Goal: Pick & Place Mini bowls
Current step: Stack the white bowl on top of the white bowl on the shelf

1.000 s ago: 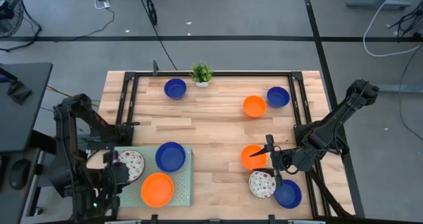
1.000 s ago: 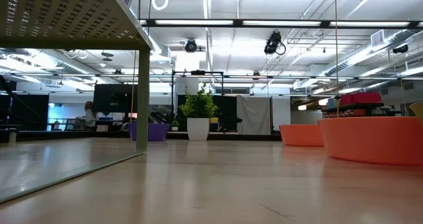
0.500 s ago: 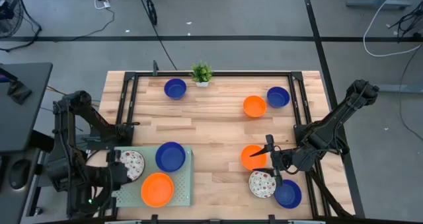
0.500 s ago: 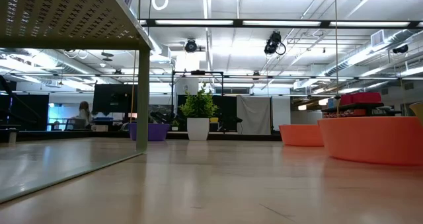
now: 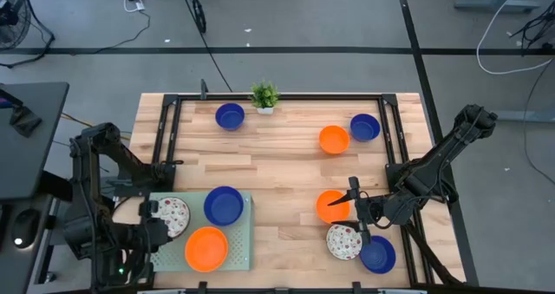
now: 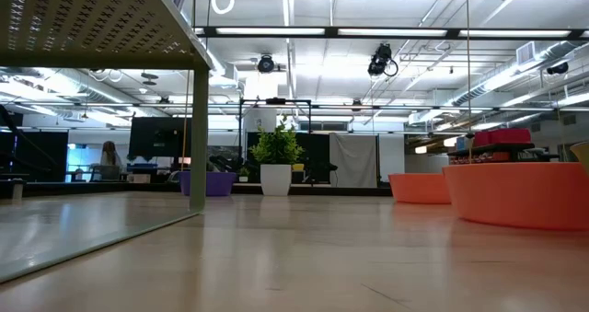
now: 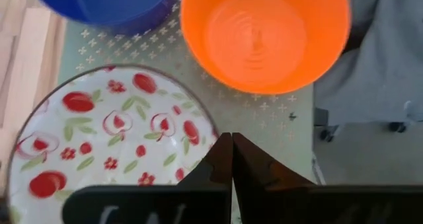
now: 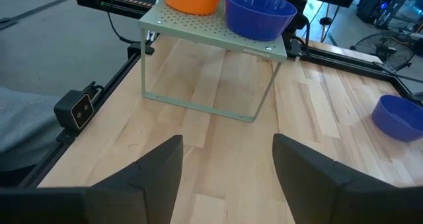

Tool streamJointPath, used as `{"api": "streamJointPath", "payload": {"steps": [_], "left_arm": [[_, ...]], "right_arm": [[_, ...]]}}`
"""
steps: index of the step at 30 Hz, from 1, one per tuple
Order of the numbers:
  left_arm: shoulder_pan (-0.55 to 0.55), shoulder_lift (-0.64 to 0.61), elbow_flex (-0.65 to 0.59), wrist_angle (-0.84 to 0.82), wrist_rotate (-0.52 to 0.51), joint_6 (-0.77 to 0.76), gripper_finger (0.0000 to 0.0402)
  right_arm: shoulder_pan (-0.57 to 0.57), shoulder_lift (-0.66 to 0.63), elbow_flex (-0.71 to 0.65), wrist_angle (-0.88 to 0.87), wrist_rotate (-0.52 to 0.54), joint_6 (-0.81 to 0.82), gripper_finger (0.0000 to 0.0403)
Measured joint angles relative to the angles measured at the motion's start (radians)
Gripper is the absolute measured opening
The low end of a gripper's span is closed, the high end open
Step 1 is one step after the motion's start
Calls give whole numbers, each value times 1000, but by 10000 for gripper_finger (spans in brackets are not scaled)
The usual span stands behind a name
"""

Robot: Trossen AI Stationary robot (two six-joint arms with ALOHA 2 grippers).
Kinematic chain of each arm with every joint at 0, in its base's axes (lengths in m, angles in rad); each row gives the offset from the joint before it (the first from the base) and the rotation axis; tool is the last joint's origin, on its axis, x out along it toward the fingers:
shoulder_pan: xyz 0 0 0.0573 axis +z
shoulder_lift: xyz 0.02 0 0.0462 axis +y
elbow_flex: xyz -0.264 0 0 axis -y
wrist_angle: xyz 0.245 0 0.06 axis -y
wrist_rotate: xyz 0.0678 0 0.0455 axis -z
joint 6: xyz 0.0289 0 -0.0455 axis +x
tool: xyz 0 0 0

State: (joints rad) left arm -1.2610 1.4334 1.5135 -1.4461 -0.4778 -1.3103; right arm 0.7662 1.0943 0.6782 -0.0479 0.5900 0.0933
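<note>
A pale green perforated tray [image 5: 240, 242] on legs stands at the table's near left. On it rest a white bowl with red pattern [image 5: 173, 215], a dark blue bowl [image 5: 224, 205] and an orange bowl [image 5: 206, 248]. My left gripper [image 7: 231, 139] is shut above the tray's left end, its tips at the patterned bowl's rim. My right gripper [image 5: 355, 214] hangs open at the near right, above an orange bowl [image 5: 328, 205], a patterned bowl [image 5: 342, 241] and a blue bowl [image 5: 380, 254]. Farther back sit two blue bowls [image 5: 230, 116] [image 5: 365, 127] and an orange one [image 5: 334, 140]. My left gripper comes steeply from above, its shut fingertips [image 7: 223, 151] right at the patterned bowl's rim [image 7: 201, 121], on the side next to the orange bowl. Whether they touch the rim I cannot tell. The bowl sits flat on the tray.
A small potted plant [image 5: 264, 95] stands at the far edge. A black frame [image 5: 165, 138] runs along the table's sides. The middle of the wooden table [image 5: 277, 173] is bare. In the low view a person sits far off in the room.
</note>
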Motion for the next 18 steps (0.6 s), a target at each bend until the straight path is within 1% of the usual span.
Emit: {"api": "streamJointPath", "payload": {"steps": [13, 18], "left_arm": [[0, 0, -6, -8, 5, -35, 4], [3, 0, -50, -3, 73, -40, 3]], "right_arm": [[0, 0, 0, -1, 0, 2, 236], [0, 0, 0, -1, -5, 2, 236]]}}
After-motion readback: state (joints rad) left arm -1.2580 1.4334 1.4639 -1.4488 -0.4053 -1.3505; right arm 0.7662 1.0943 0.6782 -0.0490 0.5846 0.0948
